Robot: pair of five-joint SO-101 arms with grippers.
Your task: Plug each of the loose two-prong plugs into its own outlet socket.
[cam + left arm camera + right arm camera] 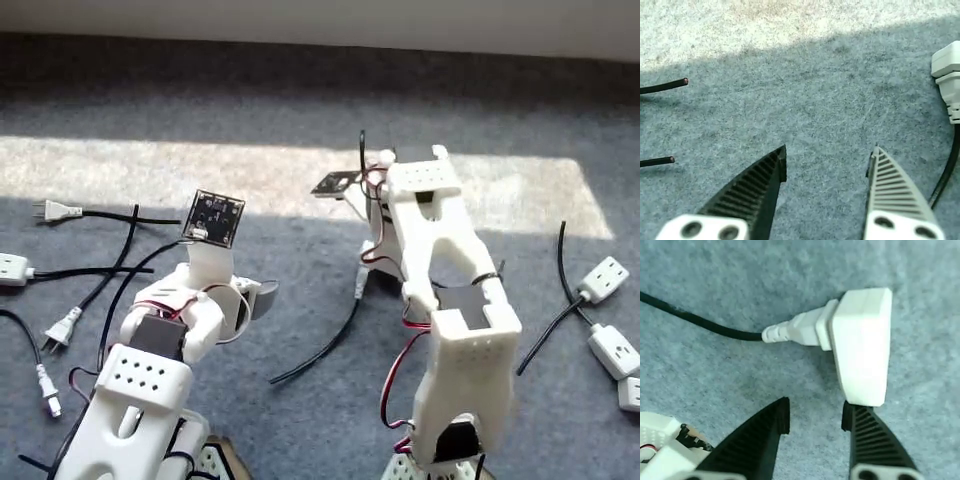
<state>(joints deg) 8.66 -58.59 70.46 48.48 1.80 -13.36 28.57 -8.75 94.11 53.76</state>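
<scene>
Sockets cut off at edges
High view: the four-o'clock socket (630, 393) and the nine-o'clock socket (10, 267) run off the edge; in the left wrist view a white socket body (947, 75) is also clipped.

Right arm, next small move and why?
Probably shift the right gripper sideways and forward so its open jaws straddle the white rectangular socket block on the black cord: the block lies on the grey carpet just beyond one fingertip, off-centre.
</scene>
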